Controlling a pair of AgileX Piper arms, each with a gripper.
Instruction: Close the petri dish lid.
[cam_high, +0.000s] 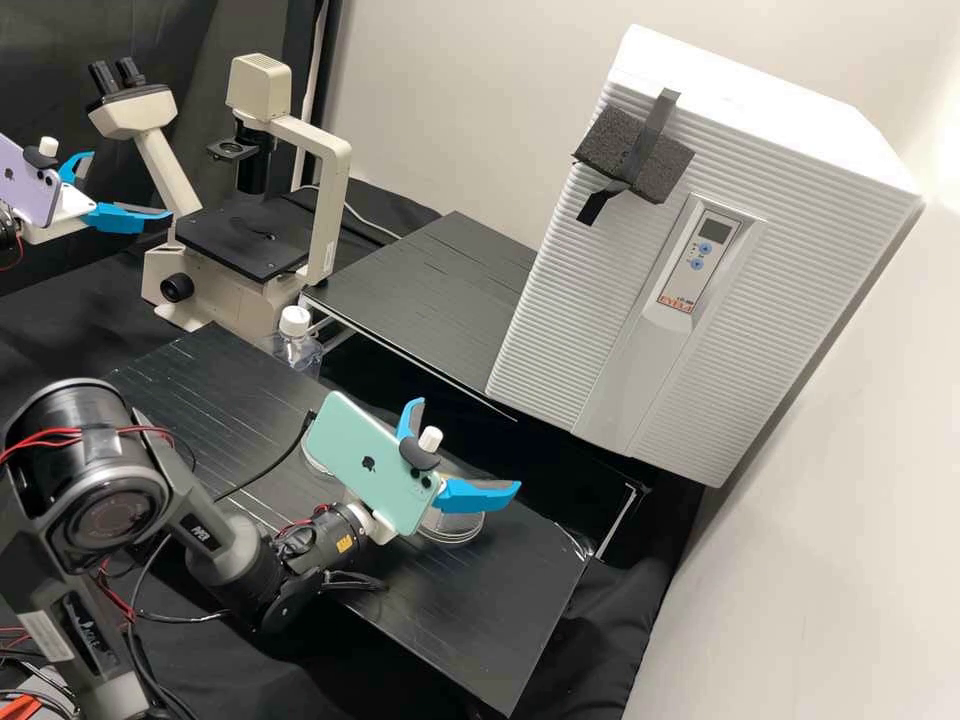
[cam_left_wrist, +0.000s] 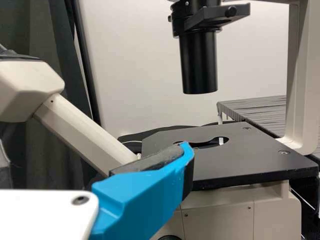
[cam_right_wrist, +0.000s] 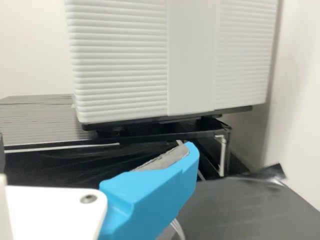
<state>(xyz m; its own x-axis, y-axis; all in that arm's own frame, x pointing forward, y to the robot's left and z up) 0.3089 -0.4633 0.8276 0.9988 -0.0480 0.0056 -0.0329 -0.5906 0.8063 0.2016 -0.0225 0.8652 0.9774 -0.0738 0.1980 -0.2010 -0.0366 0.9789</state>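
In the high view, my right gripper (cam_high: 469, 443) stands open above a clear round petri dish piece (cam_high: 452, 528) on the front black bench, partly covered by the blue finger. Another clear round piece (cam_high: 314, 462) shows at the phone's left edge, mostly hidden; which is lid and which is dish I cannot tell. My left gripper (cam_high: 131, 184) is open in front of the microscope at upper left. In the left wrist view, the left gripper (cam_left_wrist: 95, 150) has one finger before the microscope stage. In the right wrist view, a clear curved rim (cam_right_wrist: 177, 229) lies beside one finger of the right gripper (cam_right_wrist: 95, 150).
A white ribbed incubator (cam_high: 640, 330) stands at the right on the rear black platform (cam_high: 430, 290). The microscope (cam_high: 330, 215) is at upper left, with a white-capped bottle (cam_high: 296, 340) near its base. A black cable (cam_high: 262, 478) runs over the front bench (cam_high: 520, 610).
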